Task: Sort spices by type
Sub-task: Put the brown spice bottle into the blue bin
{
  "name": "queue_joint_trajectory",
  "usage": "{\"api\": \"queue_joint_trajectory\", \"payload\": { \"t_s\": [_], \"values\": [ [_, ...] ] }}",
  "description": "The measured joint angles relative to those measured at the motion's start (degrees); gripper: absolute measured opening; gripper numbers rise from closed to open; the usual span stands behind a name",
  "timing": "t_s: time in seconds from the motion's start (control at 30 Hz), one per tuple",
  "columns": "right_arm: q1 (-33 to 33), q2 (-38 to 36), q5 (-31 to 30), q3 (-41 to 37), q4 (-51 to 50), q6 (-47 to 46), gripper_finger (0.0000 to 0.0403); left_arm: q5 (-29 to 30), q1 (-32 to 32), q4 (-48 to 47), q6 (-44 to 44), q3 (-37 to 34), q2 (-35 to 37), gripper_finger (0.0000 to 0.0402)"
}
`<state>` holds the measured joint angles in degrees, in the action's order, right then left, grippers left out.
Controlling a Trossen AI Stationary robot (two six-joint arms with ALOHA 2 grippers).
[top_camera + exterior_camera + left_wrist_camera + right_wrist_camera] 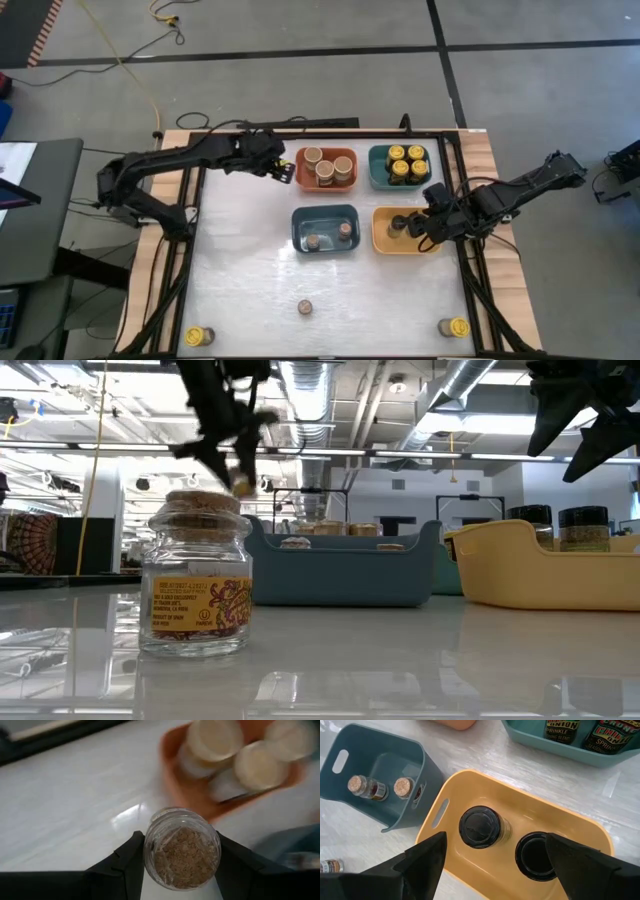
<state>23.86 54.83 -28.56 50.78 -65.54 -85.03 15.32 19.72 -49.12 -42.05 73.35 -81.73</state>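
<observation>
Beside orange bin [345, 183] | left tool [181, 851] clamps jar [182, 849] (tan powder) | right tool [492, 851] wide

"SPRINKLE" on teal-bin jars [607, 735]

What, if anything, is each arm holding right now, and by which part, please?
The left pincer clamps a spice jar by the sides of its glass body, beside the orange bin. The right pincer is open over the yellow bin, holding nothing.

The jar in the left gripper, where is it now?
In the high view, the jar is held by the left gripper above the table, just left of the orange bin with the tan-lidded jars.
</observation>
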Motion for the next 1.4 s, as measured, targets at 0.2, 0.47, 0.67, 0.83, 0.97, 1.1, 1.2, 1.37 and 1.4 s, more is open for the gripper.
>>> {"api": "queue_joint_trajectory", "payload": {
  "t_s": [0.2, 0.47, 0.67, 0.83, 0.97, 1.1, 1.2, 1.37, 1.4],
  "values": [
    [0.00, -0.01, 0.00, 0.00, 0.30, 0.00, 0.0365, 2.11, -8.00, -1.71, -5.01, 7.53, -2.89, 0.0183],
    [0.00, -0.02, -0.01, 0.00, 3.03, 0.00, 0.0365, 3.04, -18.08, -2.75, -6.21, 20.25, -15.24, 0.0183],
    [0.00, -0.02, -0.01, 0.00, 5.45, -0.02, 0.0365, 2.84, -22.14, -5.13, -4.40, 28.92, -23.41, 0.0183],
    [0.00, -0.02, 0.00, 0.00, 5.76, 0.00, 0.0365, 1.14, -23.57, -5.75, -4.29, 30.41, -27.47, 0.0183],
    [0.00, -0.02, 0.00, 0.00, 5.88, -0.02, 0.0365, 0.51, -24.62, -5.89, -4.70, 30.41, -30.53, 0.0183],
    [0.00, -0.02, 0.00, 0.00, 6.09, -0.01, 0.0365, 0.39, -25.05, -5.29, -4.87, 30.41, -34.02, 0.0183],
    [0.00, -0.02, 0.00, 0.00, 6.10, 0.00, 0.0365, 0.58, -24.92, -5.02, -5.15, 30.41, -36.95, 0.0183],
    [0.00, -0.02, 0.00, 0.00, 6.09, 0.00, 0.0365, 0.08, -24.40, -3.55, -5.35, 30.41, -40.52, 0.0183],
    [0.00, -0.02, 0.00, 0.00, 6.10, 0.00, 0.0365, -0.34, -24.28, -3.51, -5.44, 30.41, -41.01, 0.0183]
  ]
}}
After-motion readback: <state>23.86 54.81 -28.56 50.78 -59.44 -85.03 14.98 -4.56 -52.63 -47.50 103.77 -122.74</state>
